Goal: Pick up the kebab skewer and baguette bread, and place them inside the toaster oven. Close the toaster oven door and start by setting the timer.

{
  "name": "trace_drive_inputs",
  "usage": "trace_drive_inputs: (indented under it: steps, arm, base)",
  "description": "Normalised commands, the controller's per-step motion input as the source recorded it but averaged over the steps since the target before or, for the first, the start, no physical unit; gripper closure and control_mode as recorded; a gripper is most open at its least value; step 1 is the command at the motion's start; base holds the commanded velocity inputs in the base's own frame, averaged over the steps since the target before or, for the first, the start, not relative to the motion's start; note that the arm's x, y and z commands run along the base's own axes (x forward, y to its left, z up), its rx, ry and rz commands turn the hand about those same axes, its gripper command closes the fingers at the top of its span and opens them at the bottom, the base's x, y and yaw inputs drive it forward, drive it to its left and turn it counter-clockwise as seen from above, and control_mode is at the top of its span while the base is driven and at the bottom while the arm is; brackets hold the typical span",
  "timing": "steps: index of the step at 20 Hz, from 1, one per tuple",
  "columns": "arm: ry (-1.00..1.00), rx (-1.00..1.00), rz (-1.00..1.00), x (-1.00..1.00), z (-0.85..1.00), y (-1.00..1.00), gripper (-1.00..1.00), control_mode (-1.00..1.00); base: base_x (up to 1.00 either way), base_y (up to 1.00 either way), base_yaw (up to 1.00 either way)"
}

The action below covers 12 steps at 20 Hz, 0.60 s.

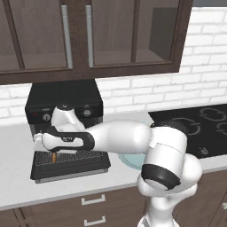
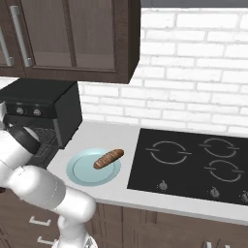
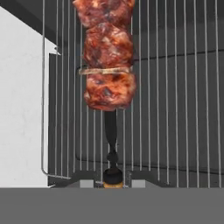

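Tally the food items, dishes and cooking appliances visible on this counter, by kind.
Food: 2, kebab skewer and baguette bread
Dishes: 1, plate
Appliances: 2, toaster oven and cooktop
Total: 5

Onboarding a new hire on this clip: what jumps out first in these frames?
The kebab skewer, big reddish-brown meat chunks in the hand view, shut between the fingers over the wire rack. Next, the white arm reaching left over the toaster oven door, which lies dropped open on the counter. Then the baguette bread, alone on a pale blue plate beside the black cooktop.
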Motion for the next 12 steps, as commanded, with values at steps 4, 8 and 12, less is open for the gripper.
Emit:
trace_drive_inputs:
  steps: [4,8,12]
  arm:
    - [0.00,0.00,0.00,0.27,-0.18,0.12,1.00,-1.00]
    - [0.00,0.00,0.00,0.29,-0.07,0.01,1.00,-1.00]
    - [0.00,0.00,0.00,0.06,-0.11,0.00,1.00,-1.00]
  base:
    - [0.00,0.00,0.00]
    - [0.00,0.00,0.00]
    - [0.00,0.00,0.00]
